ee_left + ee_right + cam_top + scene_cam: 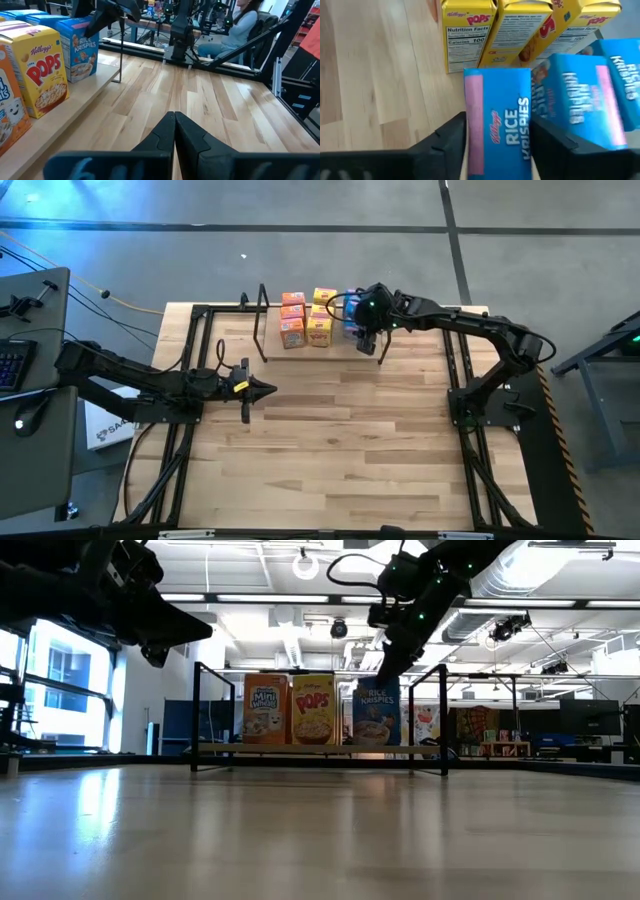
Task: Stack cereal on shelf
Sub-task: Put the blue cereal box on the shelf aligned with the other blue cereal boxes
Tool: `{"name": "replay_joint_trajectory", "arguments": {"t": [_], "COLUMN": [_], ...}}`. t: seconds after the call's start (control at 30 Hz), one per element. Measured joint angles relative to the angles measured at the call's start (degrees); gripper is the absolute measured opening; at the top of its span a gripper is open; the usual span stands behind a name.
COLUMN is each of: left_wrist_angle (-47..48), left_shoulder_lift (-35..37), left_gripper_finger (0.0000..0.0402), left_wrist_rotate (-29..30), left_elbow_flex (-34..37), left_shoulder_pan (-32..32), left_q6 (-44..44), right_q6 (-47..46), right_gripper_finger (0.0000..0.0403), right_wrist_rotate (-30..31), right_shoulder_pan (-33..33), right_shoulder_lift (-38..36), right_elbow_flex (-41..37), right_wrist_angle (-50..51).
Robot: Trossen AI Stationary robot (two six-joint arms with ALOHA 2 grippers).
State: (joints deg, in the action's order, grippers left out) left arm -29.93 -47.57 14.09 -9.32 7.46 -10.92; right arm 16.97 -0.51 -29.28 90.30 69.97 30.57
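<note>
Caught the placing step: found the right gripper (497, 131) at the right end of the shelf (300, 749), set down over the top of a blue Rice Krispies box (376, 715). Could not tell whether clamped on that box or already loosened. Saw the box upright on the shelf's board, in the front row, just beside a yellow Pops box (314, 710), with an orange Mini-Wheats box (265, 710) beyond that toward the shelf's left end. Noted more yellow and blue boxes deeper on the shelf. Found the left gripper (262, 389) parked in front of the shelf, well apart from it, pressed together and holding nothing. Judged the next move thus: let go fully, then rise straight up off the shelf without dragging the blue box or nudging the blue neighbour close by. Spotted no cereal off the shelf in the overhead view, so judged the stacking near its end.
</note>
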Motion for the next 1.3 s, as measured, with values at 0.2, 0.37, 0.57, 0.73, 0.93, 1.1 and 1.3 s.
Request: {"name": "replay_joint_trajectory", "arguments": {"t": [0.2,0.37,0.57,0.73,0.93,1.1,1.3], "left_wrist_angle": [0.02,0.03,0.04,0.02,0.03,0.02,0.01], "left_shoulder_lift": [0.0,0.0,0.0,0.01,0.02,0.02,0.02], "left_gripper_finger": [0.0001,0.0001,0.0001,0.0001,0.0001,0.0001,0.0001], "left_wrist_rotate": [0.02,0.02,0.02,0.42,0.28,-0.31,-0.56], "left_elbow_flex": [0.0,0.0,0.0,0.0,0.0,0.0,0.0], "left_shoulder_pan": [0.0,0.01,0.0,-0.56,-2.42,-3.18,-4.35], "left_q6": [0.0,0.02,0.02,0.02,-1.26,-1.48,-1.44], "right_q6": [0.07,1.25,1.11,-0.93,-0.91,-1.03,-1.05], "right_gripper_finger": [0.0208,0.0212,0.0189,0.0105,0.0007,0.0021,0.0026], "right_wrist_rotate": [-0.03,0.09,6.13,6.73,8.6,9.34,9.01], "right_shoulder_pan": [0.02,0.66,2.71,2.11,1.9,1.88,1.95], "right_shoulder_lift": [-0.04,-2.87,-9.65,-8.8,-4.66,-2.73,-2.96], "right_elbow_flex": [0.0,0.0,0.09,0.09,0.03,0.02,0.02], "right_wrist_angle": [-1.15,-0.92,6.46,10.67,9.57,7.84,6.49]}}
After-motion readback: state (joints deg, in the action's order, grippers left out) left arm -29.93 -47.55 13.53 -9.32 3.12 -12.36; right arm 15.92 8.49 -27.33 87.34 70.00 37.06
